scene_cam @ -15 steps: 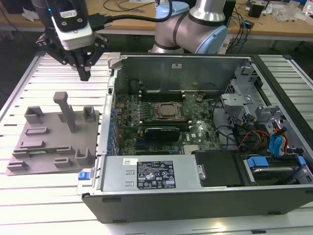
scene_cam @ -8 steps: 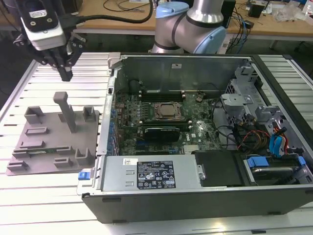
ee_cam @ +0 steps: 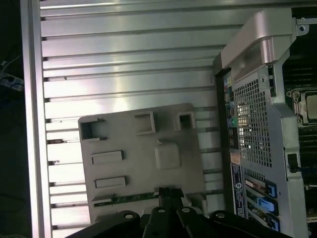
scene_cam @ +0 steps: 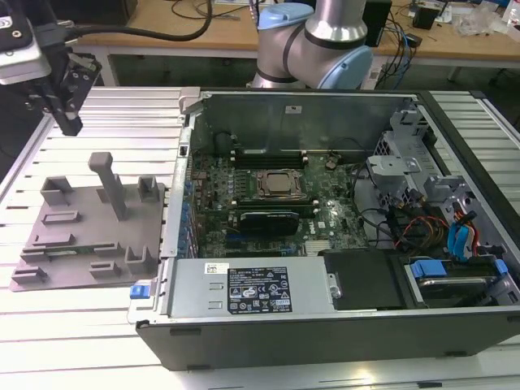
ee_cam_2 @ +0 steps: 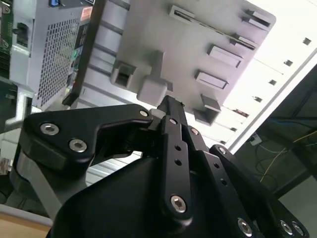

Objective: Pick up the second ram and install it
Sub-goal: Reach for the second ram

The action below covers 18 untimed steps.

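Observation:
The second ram (scene_cam: 59,253) is a thin dark green strip lying in a slot near the front edge of the grey tray (scene_cam: 77,221), at the exterior view's left. In the first wrist view the ram (ee_cam: 130,198) runs along the tray (ee_cam: 129,136) edge, just beside my fingertips. My gripper (scene_cam: 71,123) hangs well above the table, over the tray's far left corner, shut with nothing in it. Both wrist views show the black fingers pressed together, gripper (ee_cam: 169,191) and gripper (ee_cam_2: 171,102), with the tray (ee_cam_2: 198,44) beyond them.
An open computer case (scene_cam: 244,292) lies right of the tray, with its motherboard (scene_cam: 325,213), silver processor (scene_cam: 280,184) and cables exposed. A tall grey post (scene_cam: 108,183) stands up from the tray. The arm's base (scene_cam: 313,41) is behind the case. The table is ribbed aluminium.

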Each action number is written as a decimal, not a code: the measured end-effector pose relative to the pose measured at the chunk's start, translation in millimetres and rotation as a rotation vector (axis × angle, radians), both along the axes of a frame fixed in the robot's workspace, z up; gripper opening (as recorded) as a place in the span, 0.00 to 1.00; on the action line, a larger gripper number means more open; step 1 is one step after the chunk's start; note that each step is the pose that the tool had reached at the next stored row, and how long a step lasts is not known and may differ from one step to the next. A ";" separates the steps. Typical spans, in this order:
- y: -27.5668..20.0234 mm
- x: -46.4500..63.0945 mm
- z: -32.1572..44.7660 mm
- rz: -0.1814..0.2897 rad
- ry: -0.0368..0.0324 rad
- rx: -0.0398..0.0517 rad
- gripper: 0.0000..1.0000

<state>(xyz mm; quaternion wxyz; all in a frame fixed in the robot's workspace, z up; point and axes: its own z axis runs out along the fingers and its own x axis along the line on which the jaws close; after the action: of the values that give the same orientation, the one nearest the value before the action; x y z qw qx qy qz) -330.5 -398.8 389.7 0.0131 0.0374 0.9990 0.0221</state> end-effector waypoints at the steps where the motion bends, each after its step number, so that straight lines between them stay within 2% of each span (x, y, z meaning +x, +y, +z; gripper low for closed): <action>1: 0.0 -8.0 -0.2 0.000 0.0001 -0.0001 0.08; 3: 0.0 -13.6 -0.5 0.000 0.0002 0.0000 0.08; 4: -2.6 -15.2 -1.0 0.000 0.0001 0.0000 0.08; 6: -8.9 -16.3 -1.4 0.000 0.0001 0.0000 0.08; 8: -19.0 -18.4 -2.1 0.000 0.0001 0.0000 0.08; 10: -25.0 -19.6 -2.6 0.000 0.0001 -0.0001 0.08; 11: -31.1 -20.4 -3.4 0.000 0.0000 0.0000 0.08; 13: -37.9 -21.3 -4.5 0.000 0.0000 0.0000 0.08; 16: -50.6 -22.3 -6.6 0.000 0.0002 -0.0001 0.08; 18: -51.7 -22.3 -6.7 0.000 0.0001 0.0000 0.08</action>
<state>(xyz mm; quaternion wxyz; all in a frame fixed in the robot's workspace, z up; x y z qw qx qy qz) -352.8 -450.5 383.0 0.0130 0.0374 0.9990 0.0221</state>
